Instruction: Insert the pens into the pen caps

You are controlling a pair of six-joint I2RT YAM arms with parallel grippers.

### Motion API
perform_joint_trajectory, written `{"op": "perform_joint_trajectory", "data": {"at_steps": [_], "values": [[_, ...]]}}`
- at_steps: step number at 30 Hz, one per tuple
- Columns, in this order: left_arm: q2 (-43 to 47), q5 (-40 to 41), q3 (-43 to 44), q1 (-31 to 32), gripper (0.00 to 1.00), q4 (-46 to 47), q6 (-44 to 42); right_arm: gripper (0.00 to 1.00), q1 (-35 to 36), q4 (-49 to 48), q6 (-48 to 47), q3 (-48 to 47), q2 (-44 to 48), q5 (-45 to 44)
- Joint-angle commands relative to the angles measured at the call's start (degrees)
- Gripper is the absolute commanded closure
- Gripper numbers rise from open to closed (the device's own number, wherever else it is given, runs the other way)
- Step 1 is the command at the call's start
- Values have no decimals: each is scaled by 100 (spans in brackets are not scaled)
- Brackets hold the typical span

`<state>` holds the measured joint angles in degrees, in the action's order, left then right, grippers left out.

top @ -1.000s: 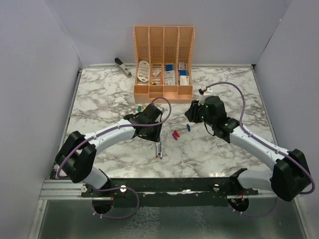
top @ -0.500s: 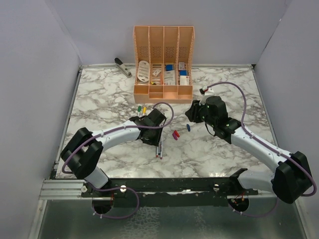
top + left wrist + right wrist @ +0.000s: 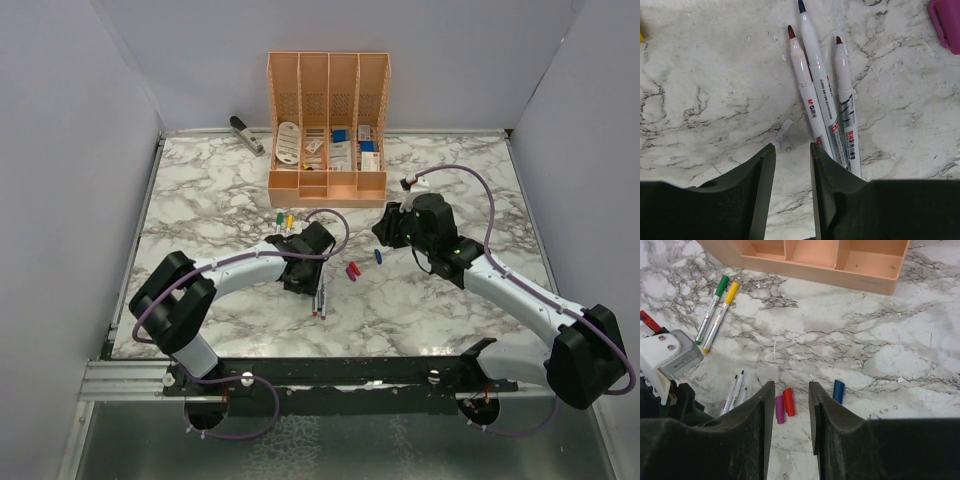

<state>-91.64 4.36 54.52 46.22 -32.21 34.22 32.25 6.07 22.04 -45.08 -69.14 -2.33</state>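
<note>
Three uncapped white pens (image 3: 817,85) lie side by side on the marble, just right of my left gripper's (image 3: 792,150) open, empty jaws. From above, those pens (image 3: 320,299) lie just below the left gripper (image 3: 308,278). A red cap (image 3: 788,401) and a purple cap (image 3: 779,409) lie touching between and beyond my right gripper's (image 3: 791,386) open fingers. A blue cap (image 3: 838,391) lies to their right. Two pens wearing a green cap (image 3: 721,284) and a yellow cap (image 3: 732,290) rest further left. In the overhead view the right gripper (image 3: 383,234) hovers near the caps (image 3: 352,270).
A peach organiser (image 3: 328,182) with white and blue items stands at the back centre. A grey stapler (image 3: 247,135) lies at the back left. The left arm's wrist block (image 3: 672,359) sits close to the left of the right gripper's view.
The left arm has swung its elbow rightward and its gripper has edged down toward the three pens. The right arm has barely moved.
</note>
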Motion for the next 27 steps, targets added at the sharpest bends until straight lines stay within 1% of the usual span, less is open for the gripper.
{"op": "perform_joint_trajectory", "data": {"at_steps": [1,12,27], "values": [[-140,168,168,39,64,-83,39,67,12,-1,-17,-45,95,-26],[-166,153,346,58,64,-73,-1,67,9,1,-18,-23,112,-47],[-284,118,342,70,63,-44,-13,67,7,-16,-18,-17,109,-57]]}}
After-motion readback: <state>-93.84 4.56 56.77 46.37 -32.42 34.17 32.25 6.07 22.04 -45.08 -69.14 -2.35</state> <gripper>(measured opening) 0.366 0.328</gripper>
